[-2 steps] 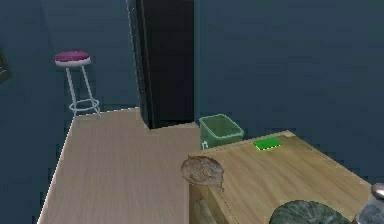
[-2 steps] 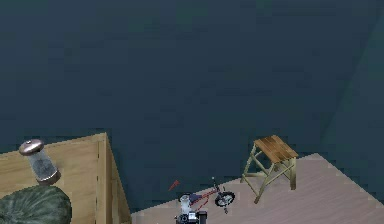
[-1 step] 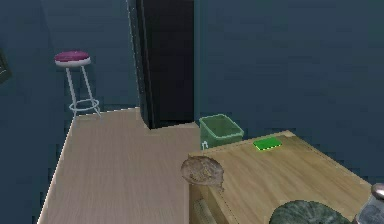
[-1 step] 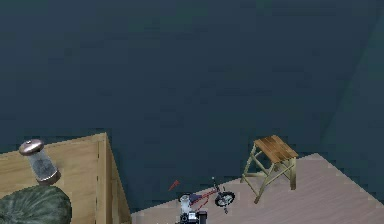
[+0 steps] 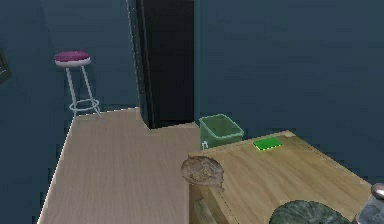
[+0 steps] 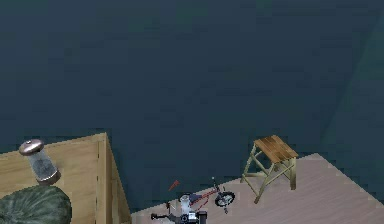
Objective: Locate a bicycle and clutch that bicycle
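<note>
Small red-and-white bicycle point(image 6: 200, 205) on floor point(image 6: 320, 195), near light wooden worktop point(image 6: 85, 165); reaching could strike worktop side. End effector state: cannot tell.

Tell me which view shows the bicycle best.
Arm side view: the small bicycle sits on the floor at the bottom edge, between the wooden table and a wooden step stool. The forward view gives a pink stool and a green bin instead.

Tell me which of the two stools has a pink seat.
The tall round stool on thin white metal legs, in the forward view. The other, a square-topped stool, has a brown wood top and pale yellowish legs.
</note>
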Tool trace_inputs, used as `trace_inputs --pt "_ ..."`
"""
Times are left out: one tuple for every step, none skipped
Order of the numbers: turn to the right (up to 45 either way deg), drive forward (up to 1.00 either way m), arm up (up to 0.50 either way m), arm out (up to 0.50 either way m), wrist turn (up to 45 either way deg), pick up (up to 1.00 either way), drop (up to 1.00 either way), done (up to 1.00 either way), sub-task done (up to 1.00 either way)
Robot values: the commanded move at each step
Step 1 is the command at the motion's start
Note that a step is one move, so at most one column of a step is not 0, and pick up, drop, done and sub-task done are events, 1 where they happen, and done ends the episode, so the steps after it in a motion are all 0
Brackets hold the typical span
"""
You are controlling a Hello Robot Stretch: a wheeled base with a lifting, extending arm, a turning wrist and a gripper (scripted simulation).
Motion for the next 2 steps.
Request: trace_inputs --pt "0.0 0.0 0.0 0.0 42.0 0.0 0.0 0.0 0.0" --pt "0.0 0.0 -0.3 0.0 0.0 0.0 0.0 0.0 0.0"
